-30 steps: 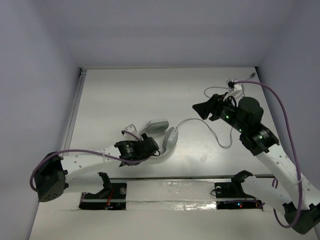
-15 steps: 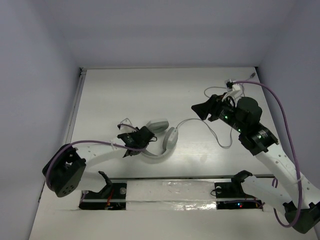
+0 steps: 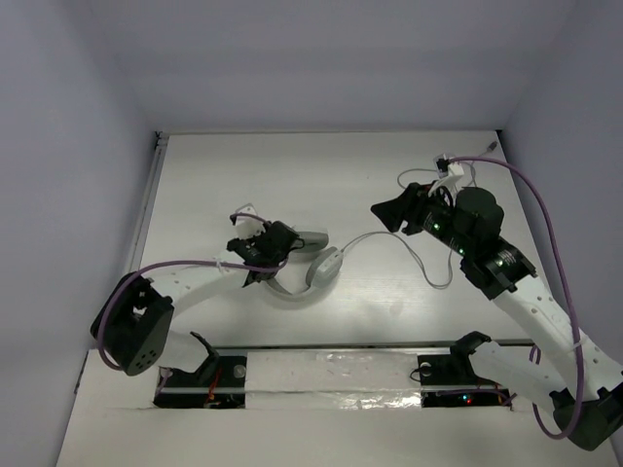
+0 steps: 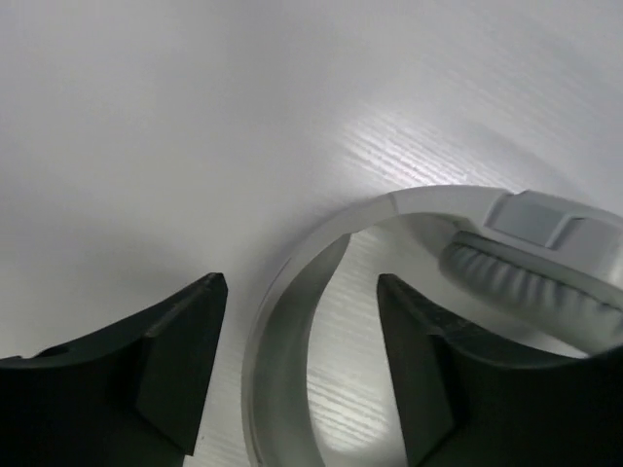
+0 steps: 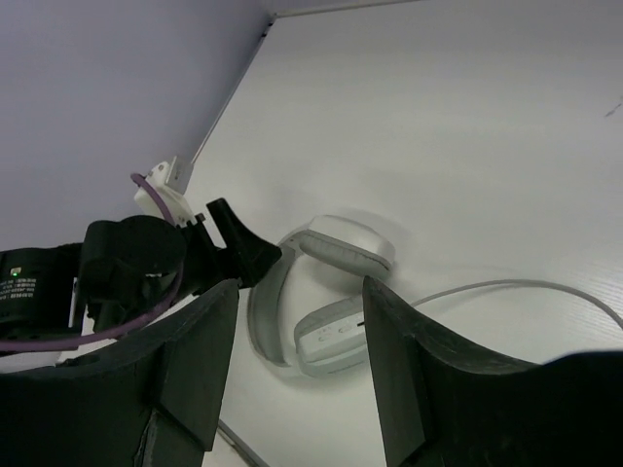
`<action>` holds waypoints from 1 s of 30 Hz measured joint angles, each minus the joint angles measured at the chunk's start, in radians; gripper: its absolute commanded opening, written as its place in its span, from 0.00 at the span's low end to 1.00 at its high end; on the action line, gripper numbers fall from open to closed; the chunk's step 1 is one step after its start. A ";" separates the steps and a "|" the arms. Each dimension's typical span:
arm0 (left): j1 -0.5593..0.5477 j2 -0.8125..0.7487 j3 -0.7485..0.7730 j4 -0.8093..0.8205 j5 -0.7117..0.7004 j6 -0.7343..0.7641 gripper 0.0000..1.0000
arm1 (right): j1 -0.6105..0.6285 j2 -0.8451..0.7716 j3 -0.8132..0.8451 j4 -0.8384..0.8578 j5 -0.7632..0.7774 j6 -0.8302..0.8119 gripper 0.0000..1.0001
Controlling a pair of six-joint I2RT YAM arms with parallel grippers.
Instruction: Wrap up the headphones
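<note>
The white headphones (image 3: 288,294) lie on the table left of centre, with the headband curved toward the near side and both ear cups side by side. The thin white cord (image 3: 421,265) runs right from them and loops to the far right. My left gripper (image 3: 288,247) is open, and its jaws stand either side of the headband (image 4: 292,321) close to one ear cup (image 4: 531,282). My right gripper (image 3: 387,214) is open and empty, held above the cord. It looks down on the headphones (image 5: 336,336) and on the left gripper's finger (image 5: 243,255).
A raised rail (image 3: 146,209) runs along the table's left edge. A metal strip with two black arm mounts (image 3: 341,362) lies along the near edge. Purple arm cables (image 3: 545,209) hang off both arms. Grey walls enclose the table.
My left gripper has swung from over the headband's near part toward the far side, uncovering the headband. The headphones have shifted slightly. The right arm has barely moved.
</note>
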 measured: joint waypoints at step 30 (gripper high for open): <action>-0.057 0.040 -0.122 0.164 0.162 0.076 0.19 | 0.007 0.008 -0.019 0.014 0.023 0.012 0.59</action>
